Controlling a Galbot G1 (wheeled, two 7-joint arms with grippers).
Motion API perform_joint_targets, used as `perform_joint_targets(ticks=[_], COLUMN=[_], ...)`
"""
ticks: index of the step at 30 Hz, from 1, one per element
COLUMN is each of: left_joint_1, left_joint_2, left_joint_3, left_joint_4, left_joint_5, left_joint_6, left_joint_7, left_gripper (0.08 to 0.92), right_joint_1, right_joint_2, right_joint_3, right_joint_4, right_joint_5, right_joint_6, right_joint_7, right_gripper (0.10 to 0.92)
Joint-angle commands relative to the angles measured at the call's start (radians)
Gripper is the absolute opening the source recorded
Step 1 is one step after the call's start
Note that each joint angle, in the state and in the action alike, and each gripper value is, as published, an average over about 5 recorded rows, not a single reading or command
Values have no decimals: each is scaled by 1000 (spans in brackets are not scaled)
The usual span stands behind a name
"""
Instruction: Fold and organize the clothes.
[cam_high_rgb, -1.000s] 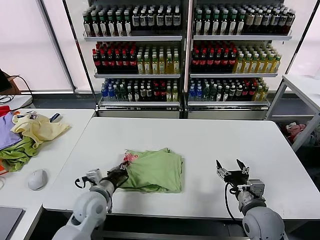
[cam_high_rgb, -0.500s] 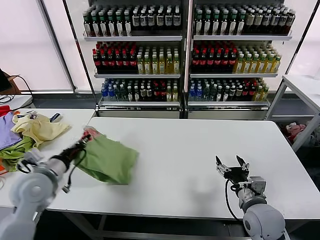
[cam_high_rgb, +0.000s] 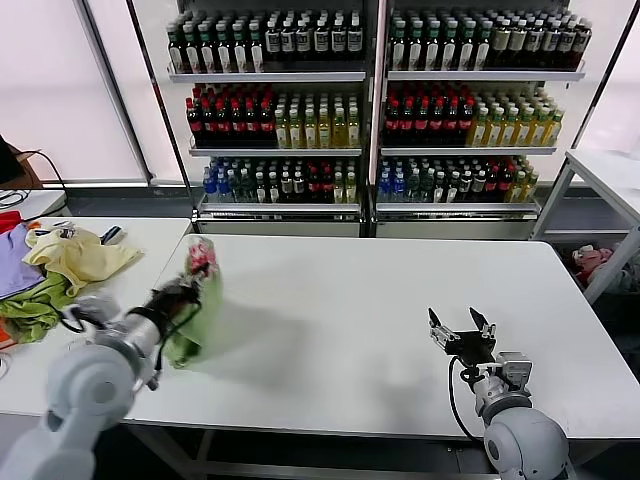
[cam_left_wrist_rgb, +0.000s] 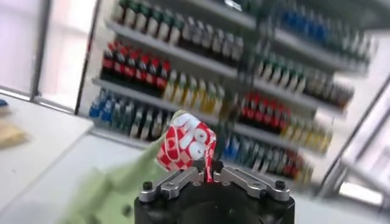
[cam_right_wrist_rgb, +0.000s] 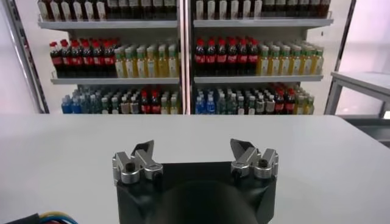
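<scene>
Shelves of bottles (cam_high_rgb: 370, 110) are ranged behind the white table (cam_high_rgb: 400, 290). At the table's left edge the polo shirt (cam_high_rgb: 195, 310) is held aloft by the left gripper (cam_high_rgb: 178, 300), its fingers clenched on a fold near the red-and-white print (cam_left_wrist_rgb: 187, 141). For a tidy set-down, the shirt is best carried low and released only once it lies flat beside the heap of garments (cam_high_rgb: 55, 270). The right gripper (cam_high_rgb: 461, 334) is parked near the table's front right, fingers spread, nothing held. Compared with half a second earlier, the shirt has been lifted higher and bunched up.
</scene>
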Motion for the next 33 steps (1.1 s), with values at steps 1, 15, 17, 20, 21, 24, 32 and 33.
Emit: perform_joint_targets(ticks=[1, 15, 17, 20, 21, 24, 32, 33], left_joint_1=[-111, -213, -201, -169, -154, -109, 68, 92], left_joint_2=[-194, -335, -330, -315, -308, -288, -150, -136], left_joint_3=[473, 531, 521, 504, 493, 430, 189, 157], left_joint_4=[188, 252, 229, 190, 176, 130, 1, -7], left_joint_5=[592, 476, 453, 426, 419, 402, 490, 506], left_joint_6=[12, -27, -65, -124, -139, -159, -190, -191], left_joint_7=[52, 4, 9, 13, 15, 18, -5, -7], left_gripper=[116, 165, 224, 311, 336, 423, 657, 682], right_joint_1=[-1, 14, 21, 33, 38, 56, 167, 189], right_joint_2=[1, 2, 3, 6, 9, 26, 110, 125], right_joint_3=[8, 7, -1, -19, -28, -71, -348, -379], right_joint_4=[7, 8, 7, 3, 1, -5, -111, -139], right_joint_5=[1, 2, 2, 1, 1, 4, -33, -39], right_joint_6=[3, 3, 3, 3, 3, 2, 1, 1], right_joint_7=[-1, -9, -10, -7, -5, 8, 77, 84], right_gripper=[823, 823, 823, 823, 823, 823, 823, 823])
